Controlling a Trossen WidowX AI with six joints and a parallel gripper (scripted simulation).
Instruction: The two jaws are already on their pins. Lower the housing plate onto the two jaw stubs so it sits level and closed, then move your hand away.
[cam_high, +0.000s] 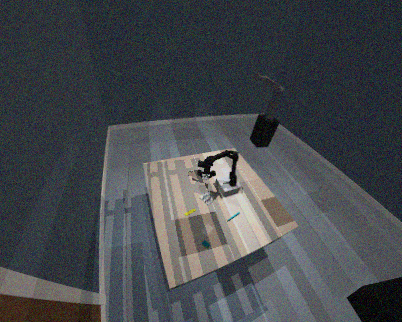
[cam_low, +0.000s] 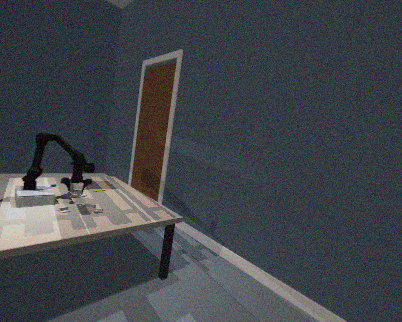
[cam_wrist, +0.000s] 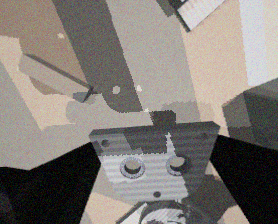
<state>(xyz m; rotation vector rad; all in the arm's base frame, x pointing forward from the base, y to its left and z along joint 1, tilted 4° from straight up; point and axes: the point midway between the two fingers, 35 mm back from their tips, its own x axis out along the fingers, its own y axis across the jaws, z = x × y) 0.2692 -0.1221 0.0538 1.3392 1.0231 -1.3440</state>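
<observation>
The grey housing plate (cam_wrist: 152, 177), with two large ringed holes, is held between the two black fingers of my gripper (cam_wrist: 152, 140) (cam_low: 76, 185) in the wrist view. My gripper is shut on the plate by its two side edges. A round grey metal part (cam_wrist: 162, 214) shows just past the plate's lower edge, partly cut off by the frame and the plate. In the top view, small light grey parts (cam_high: 207, 198) lie on the table near the gripper; I cannot tell which are the jaws. The pins and jaw stubs cannot be made out. Any gap under the plate is unclear.
A grey box (cam_high: 228, 189) (cam_low: 35, 199) stands by the arm's base. A yellow piece (cam_high: 190, 212) (cam_low: 99, 190), a teal stick (cam_high: 233, 216) and a dark teal block (cam_high: 206, 244) lie on the table. A grey bar (cam_wrist: 52, 76) lies upper left in the wrist view.
</observation>
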